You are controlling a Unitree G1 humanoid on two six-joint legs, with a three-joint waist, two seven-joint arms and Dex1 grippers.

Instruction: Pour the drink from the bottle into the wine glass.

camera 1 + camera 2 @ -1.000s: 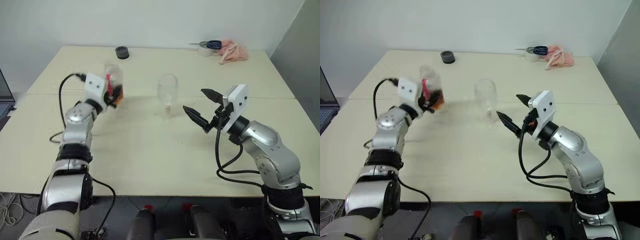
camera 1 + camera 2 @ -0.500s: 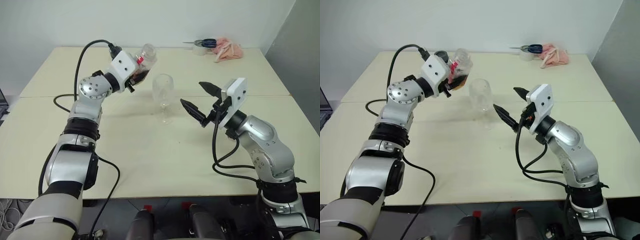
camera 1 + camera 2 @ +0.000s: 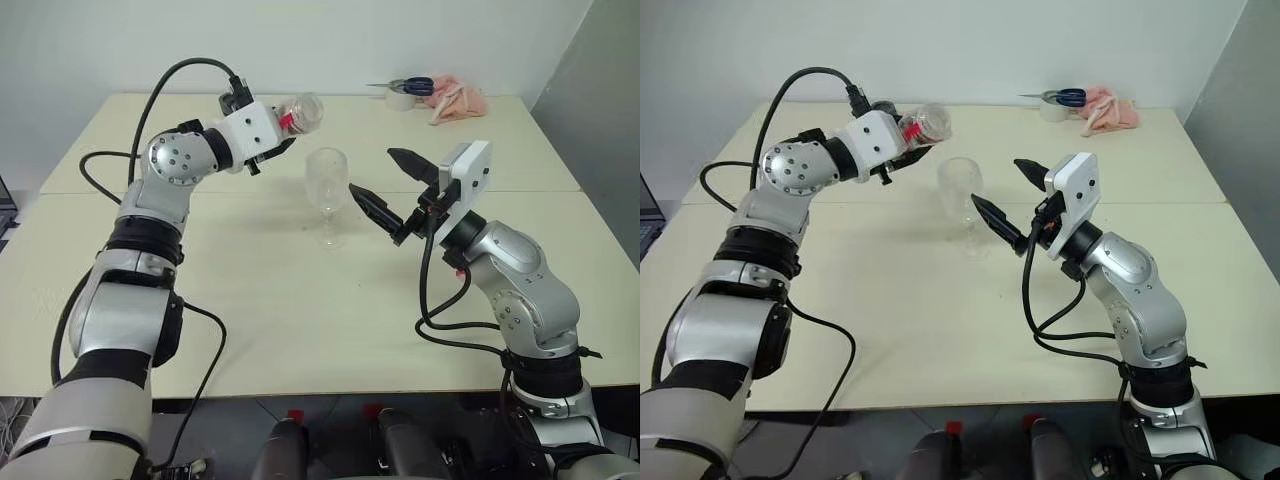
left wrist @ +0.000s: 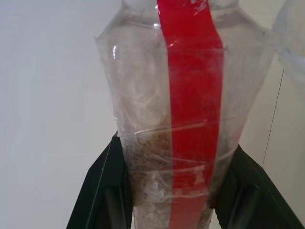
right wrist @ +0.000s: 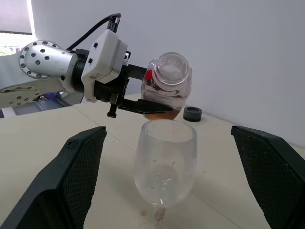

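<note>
Two grippers, one table (image 3: 300, 300), listed in turn. My left gripper (image 3: 283, 128) is clamped on the bottle (image 3: 300, 112), fingers pressed against both sides of its lower body; the bottle lies tipped near level, its open mouth (image 5: 171, 67) uncapped and facing the wine glass (image 3: 327, 180) from about the glass's 10 o'clock, raised above and just behind the rim. The drink (image 5: 162, 107), amber-brown, sits pooled along the low side of the tipped bottle; a red label strip (image 4: 190, 95) runs the length of the bottle in my left wrist view. The wine glass stands upright on the table near its middle, clear droplets on the inside of the bowl; whether any drink lies in it I cannot tell. My right gripper (image 3: 390, 190) hovers at the glass's 3 o'clock, just beside the bowl, its two black fingers (image 3: 372, 205) spread wide apart and holding nothing. A black round object (image 5: 192, 114) rests on the table behind the bottle. Scissors (image 3: 412, 86) with blue handles and a pink cloth (image 3: 455, 100) lie at the table's far edge, around 1 o'clock from the glass, well apart from it.
</note>
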